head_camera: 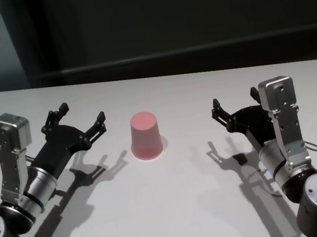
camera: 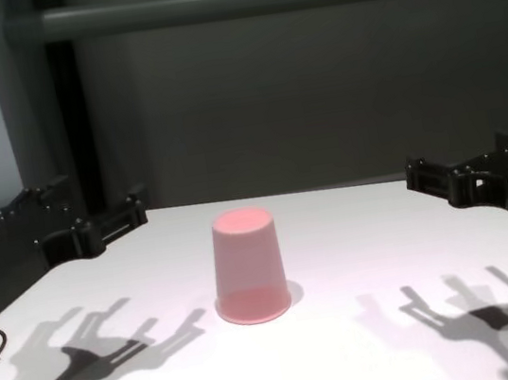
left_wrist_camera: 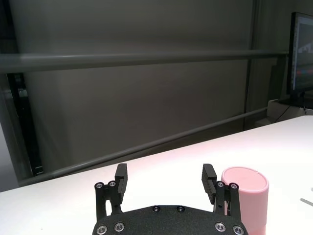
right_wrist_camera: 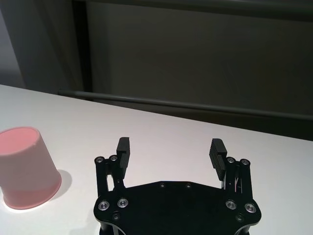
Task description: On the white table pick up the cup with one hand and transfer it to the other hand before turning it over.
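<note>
- The cup [head_camera: 146, 135] stands upside down on the white table [head_camera: 182, 209], wide rim on the surface and narrow base on top, about midway between the two arms.
- The left gripper [head_camera: 81, 120] hovers above the table to the cup's left, jaws spread apart and holding nothing; its nearer fingertip is just beside the cup but not touching it.
- In the left wrist view the cup [left_wrist_camera: 244, 198] sits outside the gap between the fingers [left_wrist_camera: 209, 177], off to the side of one of them (so it is not lined up between the jaws).
- The right gripper [head_camera: 236, 105] hovers to the cup's right, farther from it than the left one, jaws also apart and empty.
- In the right wrist view the cup [right_wrist_camera: 27, 167] lies well to one side of the open fingers [right_wrist_camera: 122, 149], clear of the gap and apart from them.
- The chest view shows the cup [camera: 247, 265] alone in the middle of the table, with both grippers [camera: 106, 222] [camera: 443, 176] raised at either side and their shadows on the surface below.
</note>
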### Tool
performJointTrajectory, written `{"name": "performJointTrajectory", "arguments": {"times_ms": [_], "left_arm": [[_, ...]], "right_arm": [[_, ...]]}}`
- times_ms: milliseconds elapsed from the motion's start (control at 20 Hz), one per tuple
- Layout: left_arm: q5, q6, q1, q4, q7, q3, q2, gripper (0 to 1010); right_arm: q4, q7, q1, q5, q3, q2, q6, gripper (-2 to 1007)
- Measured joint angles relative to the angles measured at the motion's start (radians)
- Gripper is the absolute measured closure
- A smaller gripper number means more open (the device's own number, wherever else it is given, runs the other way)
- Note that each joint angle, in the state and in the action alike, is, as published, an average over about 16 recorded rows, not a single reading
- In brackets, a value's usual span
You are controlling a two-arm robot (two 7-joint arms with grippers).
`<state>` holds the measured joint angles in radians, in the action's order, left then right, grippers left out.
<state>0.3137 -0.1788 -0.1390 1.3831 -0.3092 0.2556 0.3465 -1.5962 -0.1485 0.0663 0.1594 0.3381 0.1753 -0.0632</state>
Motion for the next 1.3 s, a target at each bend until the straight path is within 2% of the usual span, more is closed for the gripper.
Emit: {"name": "performJointTrajectory", "arguments": {"times_ms": [1300], "left_arm": [[0.000, 0.000, 0.000, 0.000, 0.000, 0.000, 0.000, 9]], "right_arm": [[0.000, 0.000, 0.000, 0.000, 0.000, 0.000, 0.000, 5]]}}
